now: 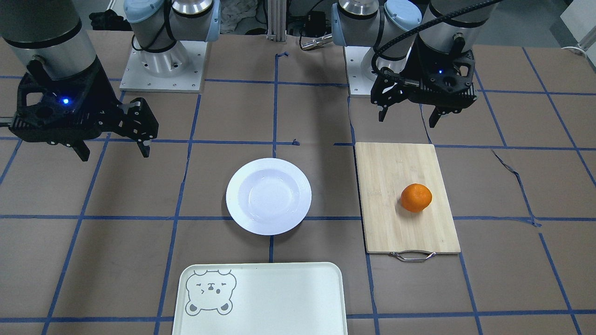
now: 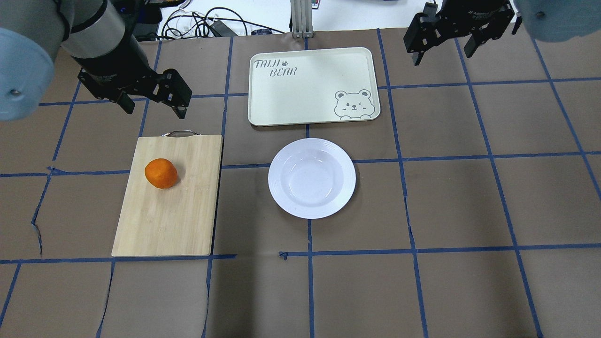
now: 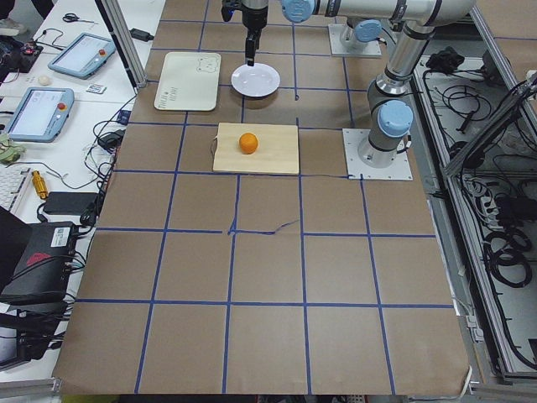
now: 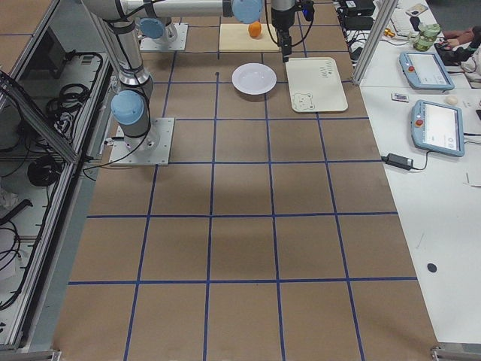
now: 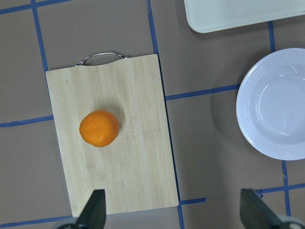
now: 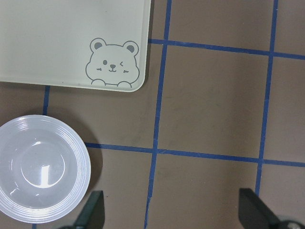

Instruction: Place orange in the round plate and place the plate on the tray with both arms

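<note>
A table covered in brown paper (image 2: 469,197) is ruled into squares by blue tape lines (image 2: 310,291), the paper torn in a few places; a white bench (image 3: 63,84) alongside carries grey-framed tablets (image 3: 33,113) and cables. The left black two-finger gripper (image 2: 154,110) hangs above the table, its fingers well apart with nothing between them. In its wrist view a pale bamboo cutting board with a metal handle (image 2: 178,211) lies ahead of the fingertips; on that board sits the small round bright-orange fruit (image 2: 161,173), evenly coloured, just beyond one fingertip. The white glossy round plate with a ridged rim (image 2: 312,178) lies bare beyond the other fingertip, apart from the board. The right black two-finger gripper (image 2: 442,56) likewise hangs spread and holding nothing; the pale cream rectangular tray with a grey bear face (image 2: 300,94) lies off to the side of its fingers, near the plate but not touching it.
</note>
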{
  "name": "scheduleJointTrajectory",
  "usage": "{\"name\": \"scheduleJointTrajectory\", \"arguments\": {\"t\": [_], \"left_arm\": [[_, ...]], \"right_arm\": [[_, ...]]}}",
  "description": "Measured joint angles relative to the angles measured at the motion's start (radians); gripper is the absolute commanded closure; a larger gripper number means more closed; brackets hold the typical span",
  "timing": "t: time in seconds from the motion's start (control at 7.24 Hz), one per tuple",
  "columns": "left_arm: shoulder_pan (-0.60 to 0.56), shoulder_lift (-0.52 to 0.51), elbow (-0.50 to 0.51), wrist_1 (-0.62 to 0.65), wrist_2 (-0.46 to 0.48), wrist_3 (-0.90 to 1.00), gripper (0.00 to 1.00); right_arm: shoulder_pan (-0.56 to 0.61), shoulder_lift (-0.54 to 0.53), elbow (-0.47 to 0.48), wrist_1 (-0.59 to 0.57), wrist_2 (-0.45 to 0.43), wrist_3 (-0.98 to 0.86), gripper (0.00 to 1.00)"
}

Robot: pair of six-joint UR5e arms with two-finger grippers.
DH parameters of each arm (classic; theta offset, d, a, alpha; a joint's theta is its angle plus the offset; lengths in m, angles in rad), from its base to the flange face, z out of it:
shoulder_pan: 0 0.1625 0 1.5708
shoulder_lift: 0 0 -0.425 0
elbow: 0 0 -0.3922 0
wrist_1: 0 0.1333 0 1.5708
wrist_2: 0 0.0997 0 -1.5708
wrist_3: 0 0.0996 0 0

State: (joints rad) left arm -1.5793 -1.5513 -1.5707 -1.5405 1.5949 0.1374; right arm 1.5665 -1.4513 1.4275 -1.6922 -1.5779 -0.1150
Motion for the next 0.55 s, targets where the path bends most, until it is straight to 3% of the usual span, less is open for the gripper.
{"name": "scheduleJointTrajectory", "arguments": {"t": [0.55], "left_arm": [[0.002, 0.002, 0.000, 0.000, -0.001, 0.001, 0.00]], "right_arm": [[-0.004, -0.002, 0.011, 0.001, 0.003, -0.001, 0.00]]}}
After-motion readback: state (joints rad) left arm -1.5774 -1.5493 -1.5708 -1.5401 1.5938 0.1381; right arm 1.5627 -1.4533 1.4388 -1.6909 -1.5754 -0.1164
